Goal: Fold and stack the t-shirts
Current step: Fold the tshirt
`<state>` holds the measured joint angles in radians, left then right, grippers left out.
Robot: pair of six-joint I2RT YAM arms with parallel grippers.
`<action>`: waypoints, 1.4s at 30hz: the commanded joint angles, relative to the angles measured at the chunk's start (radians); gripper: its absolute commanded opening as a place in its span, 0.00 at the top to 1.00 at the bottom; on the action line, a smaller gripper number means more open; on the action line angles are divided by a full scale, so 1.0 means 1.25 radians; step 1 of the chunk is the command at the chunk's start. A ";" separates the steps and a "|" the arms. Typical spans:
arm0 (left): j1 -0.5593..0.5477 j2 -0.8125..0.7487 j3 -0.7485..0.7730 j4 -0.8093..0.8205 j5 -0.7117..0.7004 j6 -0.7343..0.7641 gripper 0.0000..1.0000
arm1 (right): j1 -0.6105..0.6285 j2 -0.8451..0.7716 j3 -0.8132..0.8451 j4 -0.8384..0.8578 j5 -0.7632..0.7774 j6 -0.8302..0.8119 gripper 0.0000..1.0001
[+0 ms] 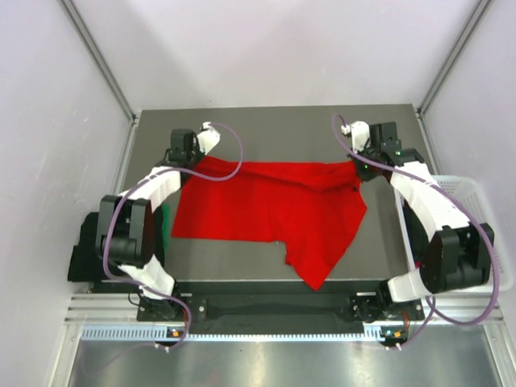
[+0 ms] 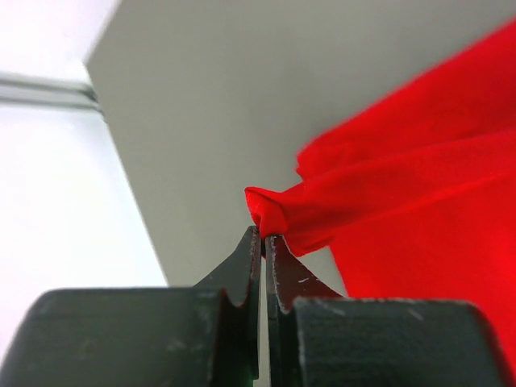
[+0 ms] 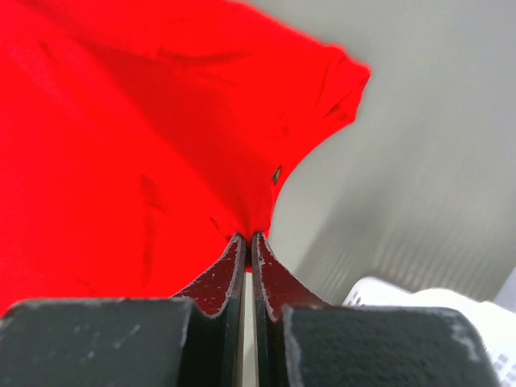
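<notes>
Matte grey tabletop [image 1: 234, 262] carries a soft red t-shirt [image 1: 274, 210], its near flap tapering to a point; at the far left the left gripper [image 2: 264, 235] pinches a bunched corner; far right, the right gripper [image 3: 247, 236] clamps thin cloth near a white mesh basket [image 1: 468, 189].

Grey tabletop [image 1: 274, 129] boxed by pale, evenly lit walls [image 1: 274, 40] — metal rails [image 1: 101, 60] rise beyond the left hand [image 1: 197, 157] and right hand [image 1: 357, 165]; white basket [image 1: 463, 189] beside the latter.
</notes>
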<state>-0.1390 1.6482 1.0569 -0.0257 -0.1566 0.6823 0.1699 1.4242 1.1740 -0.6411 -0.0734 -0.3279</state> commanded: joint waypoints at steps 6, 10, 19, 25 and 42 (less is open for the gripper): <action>0.001 0.178 0.229 0.093 -0.039 0.125 1.00 | -0.014 0.181 0.238 0.035 0.046 -0.020 1.00; 0.001 0.256 0.303 0.179 -0.044 0.194 1.00 | -0.023 0.289 0.382 0.020 0.054 -0.022 1.00; 0.000 0.169 0.202 0.205 0.040 0.210 1.00 | -0.023 0.259 0.394 -0.038 0.004 0.005 1.00; 0.000 0.020 0.005 0.232 0.106 0.255 1.00 | -0.023 0.128 0.221 -0.043 -0.031 0.001 1.00; 0.019 -0.052 -0.121 0.184 0.152 0.361 1.00 | 0.016 -0.016 0.022 -0.069 -0.136 0.028 1.00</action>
<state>-0.1322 1.6253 0.9333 0.1925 0.0044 1.0851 0.1684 1.4651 1.2156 -0.7246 -0.1917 -0.3096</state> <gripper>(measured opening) 0.021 0.009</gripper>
